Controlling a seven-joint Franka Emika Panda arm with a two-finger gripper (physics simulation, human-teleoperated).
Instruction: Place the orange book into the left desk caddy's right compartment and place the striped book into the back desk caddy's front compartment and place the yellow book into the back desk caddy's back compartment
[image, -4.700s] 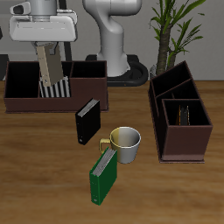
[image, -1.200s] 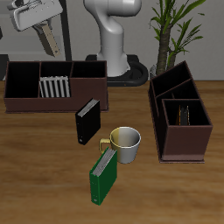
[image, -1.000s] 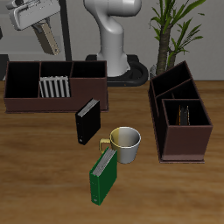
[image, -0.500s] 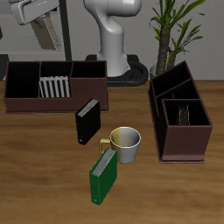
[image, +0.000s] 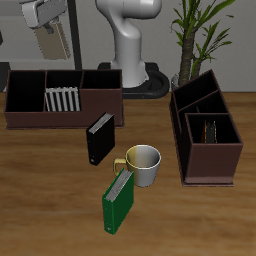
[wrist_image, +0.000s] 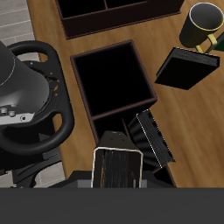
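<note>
My gripper hangs high above the back desk caddy, near its end compartment. Its fingers hold a tan book between them. The striped book stands in that caddy's middle compartment, and it also shows in the wrist view. A black book stands on the table in front of the caddy. A green book stands nearer the table's front edge. The left desk caddy holds a dark book. I see no orange or yellow cover.
A white mug with a yellow handle stands between the black and green books. A potted plant stands behind the left desk caddy. The robot base is behind the back caddy.
The gripper has risen out of the back caddy, leaving the striped book there. Over the last second it turned about its own axis and drifted slightly sideways.
</note>
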